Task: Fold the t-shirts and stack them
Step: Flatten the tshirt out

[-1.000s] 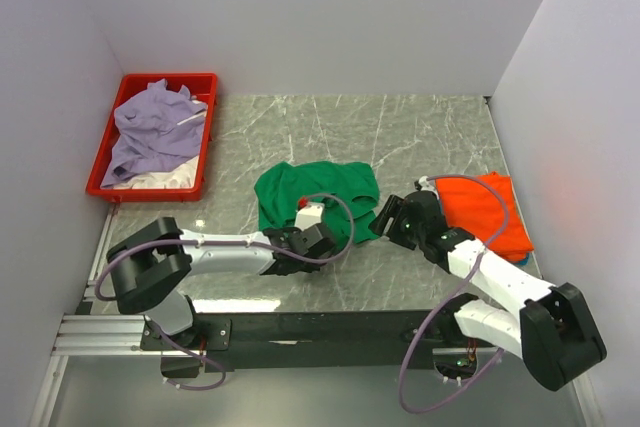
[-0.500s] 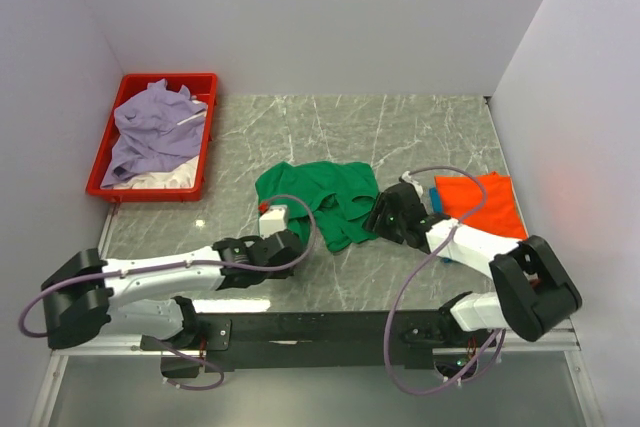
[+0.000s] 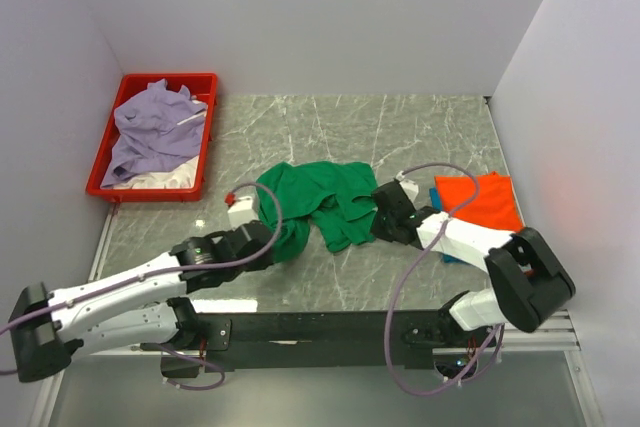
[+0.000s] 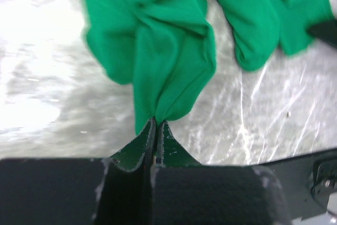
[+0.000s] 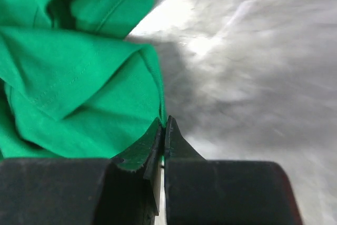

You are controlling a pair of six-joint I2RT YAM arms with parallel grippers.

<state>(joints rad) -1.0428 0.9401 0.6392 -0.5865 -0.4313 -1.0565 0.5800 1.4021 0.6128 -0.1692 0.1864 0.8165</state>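
Partly hidden shirts, cropped and blurred close-ups.
Showed only a sliver of blue t-shirt [image 3: 438, 195] under the orange t-shirt [image 3: 490, 202]; barely showed the white t-shirt [image 3: 160, 179] beneath the lavender t-shirt [image 3: 150, 127]. Cropped the green t-shirt [image 4: 168, 51] at top in left wrist view, at left in right wrist view; smeared the table [image 5: 253, 51] with blur.

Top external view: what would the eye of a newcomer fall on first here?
The bright green t-shirt crumpled at the middle of the table catches the eye first, with the left arm's fingers and the right arm's fingers each shut on an edge of it from opposite sides. Next comes the red tray at the far left, holding a lavender t-shirt, and a folded orange t-shirt at the right.
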